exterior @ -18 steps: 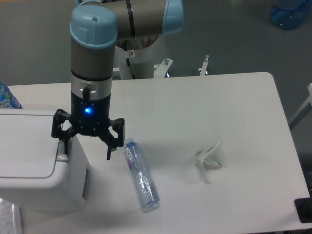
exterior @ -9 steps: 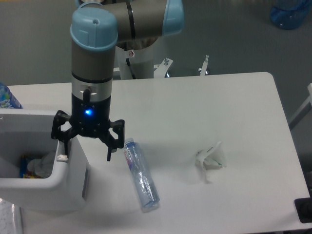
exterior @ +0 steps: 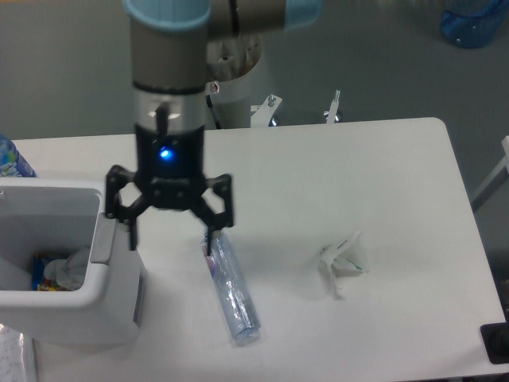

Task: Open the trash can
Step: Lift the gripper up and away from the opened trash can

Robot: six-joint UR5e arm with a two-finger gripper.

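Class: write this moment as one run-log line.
trash can: open, rubbish inside | gripper: open, above table beside can | bottle: lying on table

Your gripper (exterior: pixel 169 240) hangs with fingers spread wide between trash can (exterior: pixel 60 306) on left and clear bottle (exterior: pixel 233 290) lying just beside on right — narrow lane. Crumpled wrapper (exterior: pixel 342 261) sits further right, well apart; table (exterior: pixel 358 167) behind it unobstructed.
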